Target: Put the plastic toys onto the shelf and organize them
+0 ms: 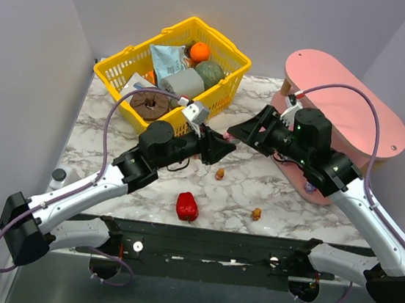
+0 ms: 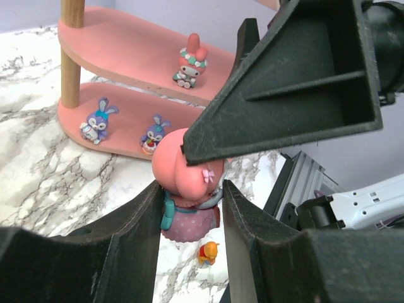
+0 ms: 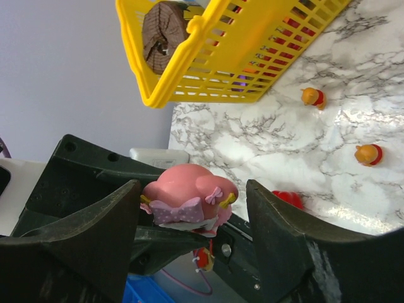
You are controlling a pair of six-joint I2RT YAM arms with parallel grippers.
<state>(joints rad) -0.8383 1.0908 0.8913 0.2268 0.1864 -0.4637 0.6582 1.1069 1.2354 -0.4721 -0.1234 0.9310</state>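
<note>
**Grippers.** The left gripper [image 2: 192, 192] was partly closed on a small pink figurine [image 2: 188, 180] of glossy moulded plastic, round-headed and trimmed with bows. Both fingers bore on its skirted lower body. The right gripper [image 3: 194, 192] stood wide, one finger on each side of the head with almost no gap on either side. It had hold of nothing.

**Location.** The pink figurine was held clear of the white marbled table [image 1: 285, 199], between the yellow mesh basket [image 1: 136, 62] and the pink three-tier shelf [image 1: 355, 115] with its oval boards and wooden posts.

**Other items.**
- Two purple-blue rabbit figurines [image 2: 95, 121] stood on the lowest board.
- One pink-eared figurine [image 2: 191, 63] stood on the board above.
- Three orange-brown figurines [image 1: 220, 173] lay loose on the marble.
- A glossy red pepper [image 1: 187, 206] lay near them.

**Handling assessment.** The pink figurine appeared light, rigid and smooth. Its domed head offered only curved, slippery faces, so an off-centre pinch would probably squeeze it out. With the body taken up by the left fingers, the head was the only free hold. The right fingers would best close squarely across its widest line. A fall seemed more likely to cause rolling than breakage.
</note>
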